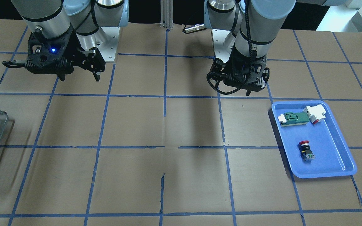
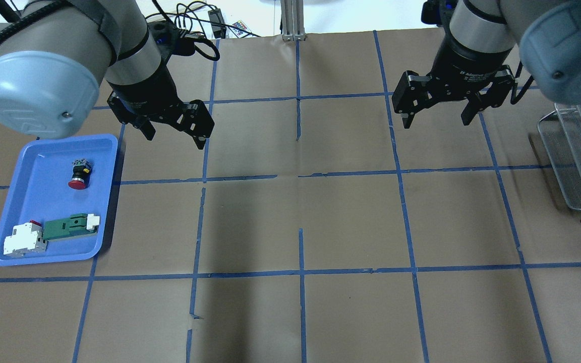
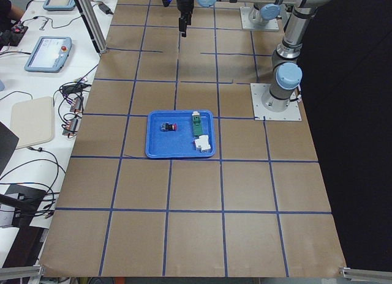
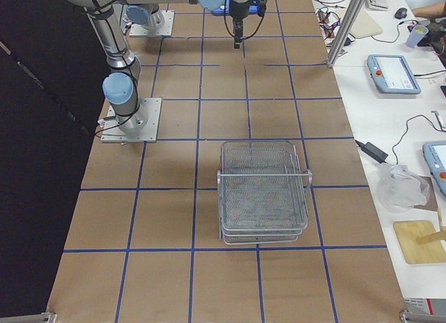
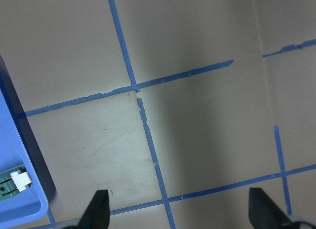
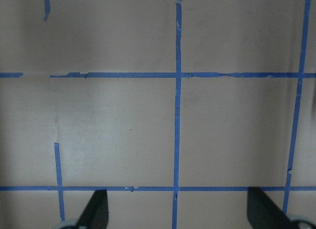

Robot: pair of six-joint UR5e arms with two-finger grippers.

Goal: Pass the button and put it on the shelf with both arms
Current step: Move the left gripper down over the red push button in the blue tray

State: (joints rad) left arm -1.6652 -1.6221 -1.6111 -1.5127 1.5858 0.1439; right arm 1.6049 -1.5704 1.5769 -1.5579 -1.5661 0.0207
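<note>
**Nothing gripped**

Button [image 2: 79, 175] lies on its side in blue tray [image 2: 38, 212], left end of table [image 2: 295, 227]. Left pincer [image 2: 174, 138] hovers near the tray, fingers spread wide. Right pincer [image 2: 437, 122] likewise spread, near shelf [image 2: 575, 166].

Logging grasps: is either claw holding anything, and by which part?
Nothing is held. The left claw and right claw are open and empty; the button lies in the blue tray.

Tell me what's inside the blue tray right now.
The blue tray holds the button, lying on its side, and apart from it a flat green-and-white part and a white block with a red bit. Nothing else shows; the tray floor under those three is covered.
</note>
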